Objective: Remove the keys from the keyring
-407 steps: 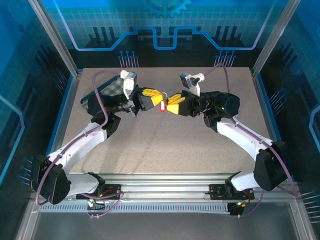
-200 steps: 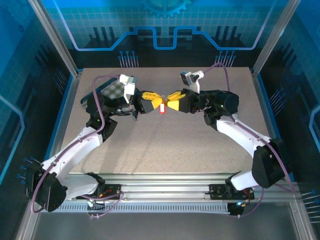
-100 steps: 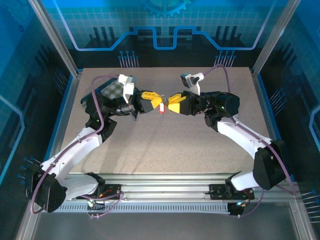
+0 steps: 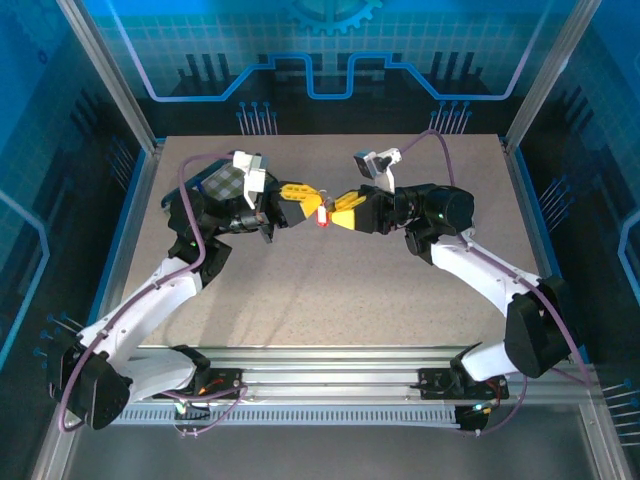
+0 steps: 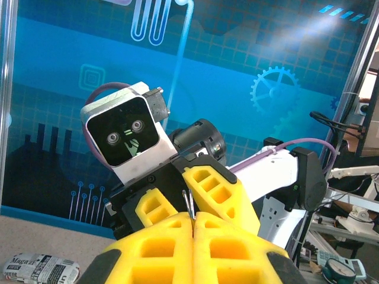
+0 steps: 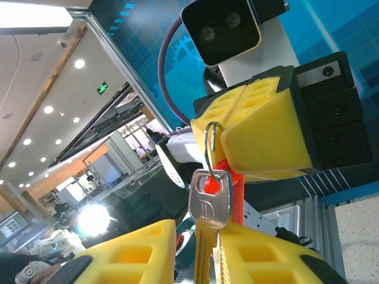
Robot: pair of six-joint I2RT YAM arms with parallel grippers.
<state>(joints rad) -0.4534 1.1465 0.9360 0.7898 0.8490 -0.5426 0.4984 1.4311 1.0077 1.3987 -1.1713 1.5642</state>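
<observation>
The task is judged to be in its middle: the key is not yet freed, since the metal ring is seen passing through the hole in its head. The keyring is held in the air above the far middle of the worktop, between the two arms, well clear of the surface. The left gripper is pressed fully together on the top of the ring, whose thin wire is seen standing out from between its yellow fingers. The right gripper is set narrow around the blade of the key from below; how firmly the blade is pinched cannot be told. What is left, by this judgement, is for the key's head to be worked round the ring's coil and drawn off. The key is small and silver-grey with a squarish rounded head, and a bright red plastic tag is seen hanging just behind it on the same ring.
</observation>
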